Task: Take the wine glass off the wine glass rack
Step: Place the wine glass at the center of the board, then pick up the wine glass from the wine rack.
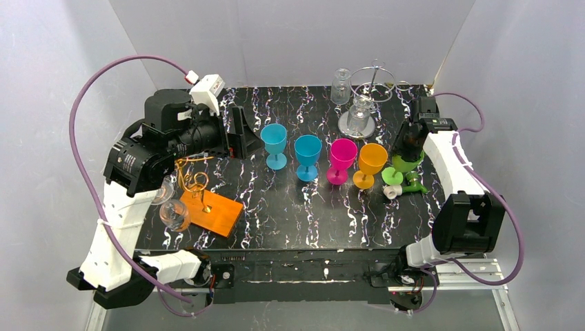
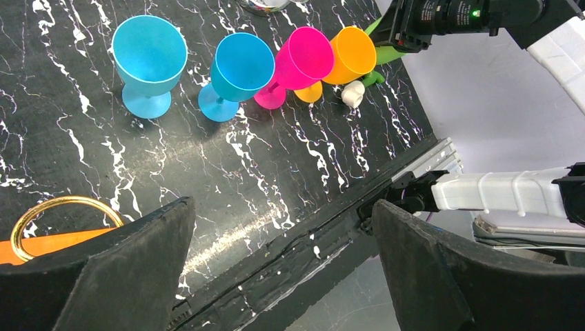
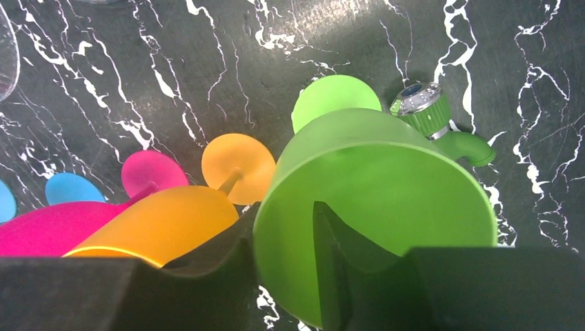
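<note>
A gold wire rack (image 1: 195,182) on an orange base (image 1: 218,213) stands at the front left, with two clear wine glasses (image 1: 174,214) hanging by it; its ring (image 2: 62,207) shows in the left wrist view. A silver wire rack (image 1: 372,84) at the back right has clear glasses (image 1: 359,114) at it. My left gripper (image 1: 245,135) (image 2: 281,204) is open and empty, right of the gold rack. My right gripper (image 1: 407,147) (image 3: 284,219) is opening at the rim of a green wine glass (image 1: 407,164) (image 3: 386,186), one finger inside the bowl.
A row of plastic glasses stands mid-table: two blue (image 1: 274,143) (image 1: 308,154), a pink (image 1: 342,157) and an orange (image 1: 372,162). A small green object with a white cap (image 1: 394,191) lies by the green glass. The table's front edge (image 2: 331,227) shows in the left wrist view.
</note>
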You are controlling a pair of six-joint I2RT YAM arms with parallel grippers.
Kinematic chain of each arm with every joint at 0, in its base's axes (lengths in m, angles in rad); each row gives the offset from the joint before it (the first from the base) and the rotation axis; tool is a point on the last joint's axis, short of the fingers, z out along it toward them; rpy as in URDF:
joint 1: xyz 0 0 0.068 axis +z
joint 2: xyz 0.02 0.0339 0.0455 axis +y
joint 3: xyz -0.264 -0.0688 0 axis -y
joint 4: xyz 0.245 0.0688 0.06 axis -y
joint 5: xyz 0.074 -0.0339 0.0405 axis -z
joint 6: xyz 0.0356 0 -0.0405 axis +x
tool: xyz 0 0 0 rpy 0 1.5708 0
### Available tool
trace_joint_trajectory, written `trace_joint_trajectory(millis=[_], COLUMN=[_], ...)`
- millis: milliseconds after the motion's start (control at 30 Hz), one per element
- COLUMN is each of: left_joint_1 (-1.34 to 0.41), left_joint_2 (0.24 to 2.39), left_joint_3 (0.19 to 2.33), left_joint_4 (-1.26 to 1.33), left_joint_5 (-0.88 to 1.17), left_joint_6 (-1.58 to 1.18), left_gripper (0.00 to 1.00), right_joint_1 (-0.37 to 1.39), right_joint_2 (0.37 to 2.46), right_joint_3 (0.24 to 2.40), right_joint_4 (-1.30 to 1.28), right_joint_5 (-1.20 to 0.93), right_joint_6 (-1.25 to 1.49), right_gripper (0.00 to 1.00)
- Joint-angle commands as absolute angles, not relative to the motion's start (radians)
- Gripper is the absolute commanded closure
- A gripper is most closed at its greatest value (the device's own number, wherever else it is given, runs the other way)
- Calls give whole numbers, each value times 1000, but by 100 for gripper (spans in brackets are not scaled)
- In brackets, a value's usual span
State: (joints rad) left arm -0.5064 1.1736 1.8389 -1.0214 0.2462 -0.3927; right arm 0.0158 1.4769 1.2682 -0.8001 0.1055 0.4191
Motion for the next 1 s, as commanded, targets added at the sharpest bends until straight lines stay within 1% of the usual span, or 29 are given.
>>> trace_joint_trajectory(millis=[0,133,400,500,600,633,733,867,967], left_joint_1=[-511,-511,-511,-510,-511,-511,-514,-528,-528], left_joint_2=[1172,1170,1152,1128,1082,1068,1042,1004,996], left_joint_3=[1828,1826,1820,1819,1809,1810,1835,1843,1882], left_joint_4=[-1027,-1028,-1052,-1078,-1113,-1128,-1184,-1238,-1283], left_joint_5=[232,226,210,167,80,46,-92,-272,-390], left_joint_6=[-374,-370,-385,-390,-397,-395,-383,-372,-376], left_gripper=[1,1,1,1,1,1,1,1,1], right_joint_1=[31,40,44,48,66,72,91,183,269], right_joint_2=[1466,1447,1350,1276,1192,1162,1086,1010,988], right_joint_3=[1364,1411,1507,1520,1499,1489,1472,1429,1424], right_joint_4=[-829,-854,-941,-968,-992,-1001,-1031,-1038,-1055], right_joint_5=[126,136,174,125,58,32,-56,-115,-101], right_joint_6=[405,407,380,356,349,348,355,406,422], right_gripper=[52,45,21,14,7,3,2,2,2])
